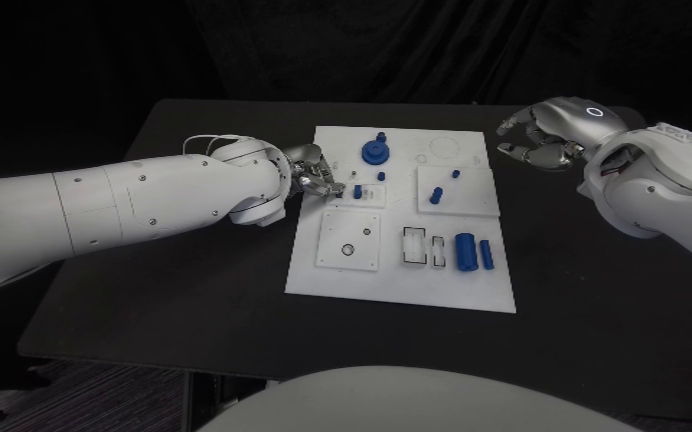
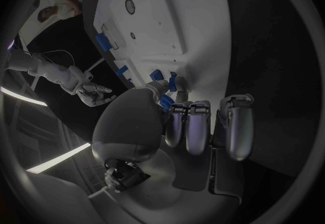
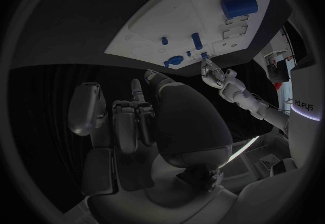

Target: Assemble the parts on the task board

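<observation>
Bench: we see a black bench (image 1: 173, 292) carrying the white rectangular task board (image 1: 411, 282) at its middle.
Left hand: our silver left hand (image 1: 315, 177) sits at the board's left edge, its fingers curled in toward a small blue peg part (image 1: 356, 192); in the left wrist view the fingertips (image 2: 177, 84) appear to pinch a small blue piece (image 2: 166, 102) right at the board's edge, so we read this hand as gripping that piece.
Right hand: our silver right hand (image 1: 541, 137) hangs just off the board's far right corner, above the bench, fingers loosely curled and apart with nothing in them.
Round part: a blue round disc with a stub on top (image 1: 376, 152) stands on the far part of the board.
Small pegs: two little blue pegs (image 1: 436, 193) sit on the raised white square right of centre.
Cylinders: a thick blue cylinder (image 1: 466, 251) and a thinner blue cylinder (image 1: 488, 255) lie side by side on the near right of the board, just beside the rectangular slots (image 1: 415, 245).
Near-left plate: a white square plate with a dark ring hole (image 1: 348, 249) lies on the board.
</observation>
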